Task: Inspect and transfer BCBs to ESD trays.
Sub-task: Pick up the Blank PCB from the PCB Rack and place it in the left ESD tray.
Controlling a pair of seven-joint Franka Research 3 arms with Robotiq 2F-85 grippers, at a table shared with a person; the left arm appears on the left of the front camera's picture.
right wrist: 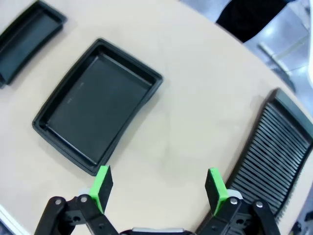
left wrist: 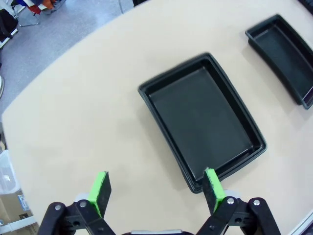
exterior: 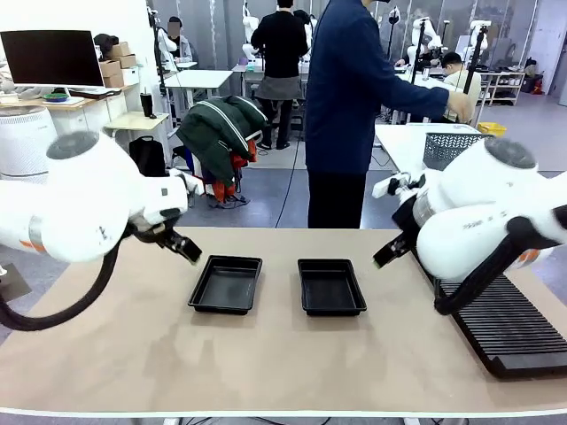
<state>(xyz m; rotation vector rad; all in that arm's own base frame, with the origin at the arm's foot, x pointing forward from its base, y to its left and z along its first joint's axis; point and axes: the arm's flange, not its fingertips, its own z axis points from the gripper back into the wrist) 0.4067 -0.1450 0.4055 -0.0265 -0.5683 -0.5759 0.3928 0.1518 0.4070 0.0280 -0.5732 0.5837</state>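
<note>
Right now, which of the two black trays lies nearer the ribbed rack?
The tray on the robot's right: it sits beside the rack, while the other tray lies beyond it, farther left.

Tan table (exterior: 266, 354), ribbed rack (exterior: 505, 332), person (exterior: 345, 97), maybe jacket (exterior: 217, 133)

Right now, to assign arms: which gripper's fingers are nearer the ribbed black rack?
Right. The right gripper hovers by the rack's left edge; the left gripper hangs beside the left tray, with the right tray also between.

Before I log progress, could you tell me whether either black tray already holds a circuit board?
No, the left tray and the right tray show only bare black floors.
</note>
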